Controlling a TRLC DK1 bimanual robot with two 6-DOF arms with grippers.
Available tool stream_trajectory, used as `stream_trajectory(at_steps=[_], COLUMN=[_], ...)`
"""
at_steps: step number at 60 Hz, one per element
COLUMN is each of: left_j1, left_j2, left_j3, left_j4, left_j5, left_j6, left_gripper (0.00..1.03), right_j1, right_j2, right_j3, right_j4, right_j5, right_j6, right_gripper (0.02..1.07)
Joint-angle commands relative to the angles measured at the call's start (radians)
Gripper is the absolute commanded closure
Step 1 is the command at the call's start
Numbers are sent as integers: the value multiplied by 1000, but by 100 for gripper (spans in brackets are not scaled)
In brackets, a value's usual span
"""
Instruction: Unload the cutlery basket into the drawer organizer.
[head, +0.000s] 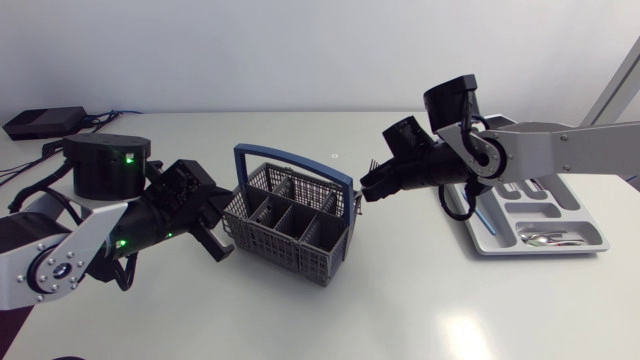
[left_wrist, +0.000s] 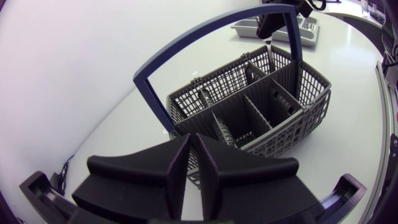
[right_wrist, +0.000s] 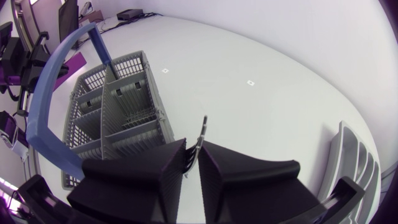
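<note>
The grey cutlery basket (head: 290, 228) with its blue handle (head: 300, 160) stands mid-table; the compartments I can see look empty (left_wrist: 261, 106) (right_wrist: 118, 118). My left gripper (head: 222, 248) (left_wrist: 193, 146) is shut at the basket's left wall with nothing between its fingers. My right gripper (head: 365, 190) (right_wrist: 191, 152) hangs just right of the basket, shut on a thin metal fork (right_wrist: 202, 130) whose tines stick up behind it (head: 377, 161). The grey drawer organizer (head: 585, 215) (left_wrist: 311, 28) (right_wrist: 354, 162) lies at the right and holds some cutlery (head: 545, 238).
A black box (head: 45, 122) with cables sits at the back left corner. Bare white table lies between the basket and the organizer, and in front of both.
</note>
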Motion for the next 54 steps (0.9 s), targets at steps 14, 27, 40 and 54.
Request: stream_trajectory(at_steps=[14, 27, 40, 54], left_j1=[-25, -31, -46, -54], left_j2=[-4, -6, -6, 2], left_j3=[-22, -24, -32, -35], left_j4=[-5, -11, -11, -6], left_j5=[-5, -7, -7, -7], left_j6=[-3, -3, -8, -12], left_gripper=[91, 91, 91, 91], right_j1=[5, 15, 42, 24], right_j2=[-66, -127, -106, -46], right_j3=[27, 49, 56, 58], right_j4=[-29, -66, -81, -37], right_j5=[-6, -8, 6, 25], right_j6=[19, 19, 1, -32], right_gripper=[99, 99, 98, 96])
